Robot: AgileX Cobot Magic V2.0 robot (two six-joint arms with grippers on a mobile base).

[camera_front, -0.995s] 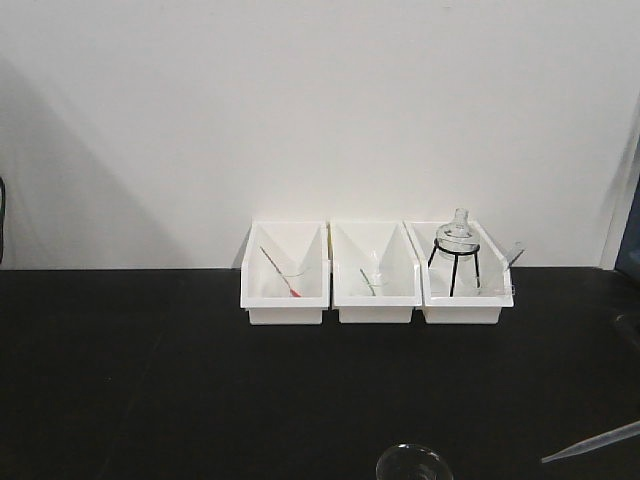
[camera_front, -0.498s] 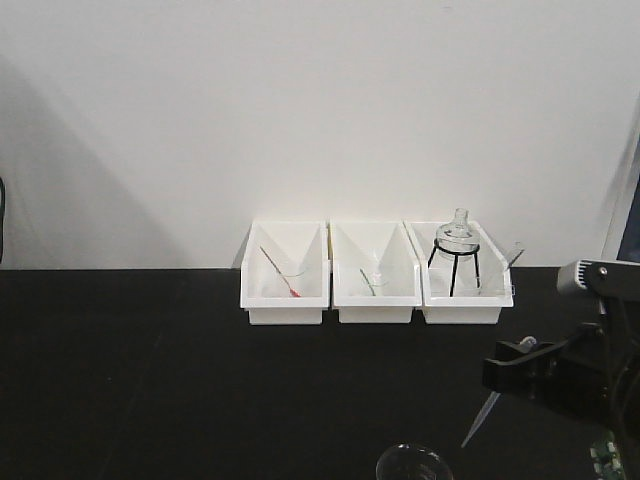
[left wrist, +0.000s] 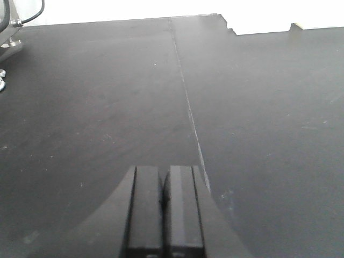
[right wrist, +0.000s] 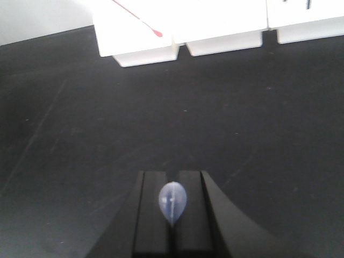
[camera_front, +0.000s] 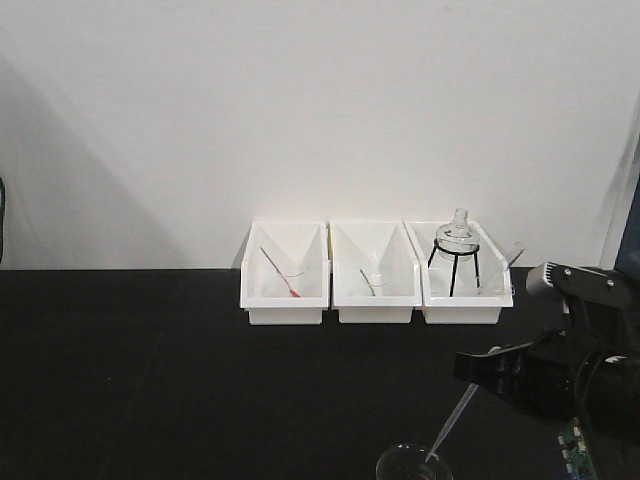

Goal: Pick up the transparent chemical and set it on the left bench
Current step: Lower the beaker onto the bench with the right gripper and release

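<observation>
No legible labels or writing in any view; right gripper (camera_front: 480, 368) is clamped on the pipette (camera_front: 452, 419), bulb pinched between its fingers (right wrist: 191, 215), tip angled down-left above the black bench (camera_front: 150, 380); left gripper (left wrist: 163, 209) closed, empty.

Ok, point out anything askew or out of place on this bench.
Nothing is spilled or damaged. The thin translucent plastic pipette hangs tilted from the right gripper, its tip over the clear glass vessel rim at the front edge.

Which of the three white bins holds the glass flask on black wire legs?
The rightmost white bin, nearest the right claw; the other two hold only thin sticks.
</observation>
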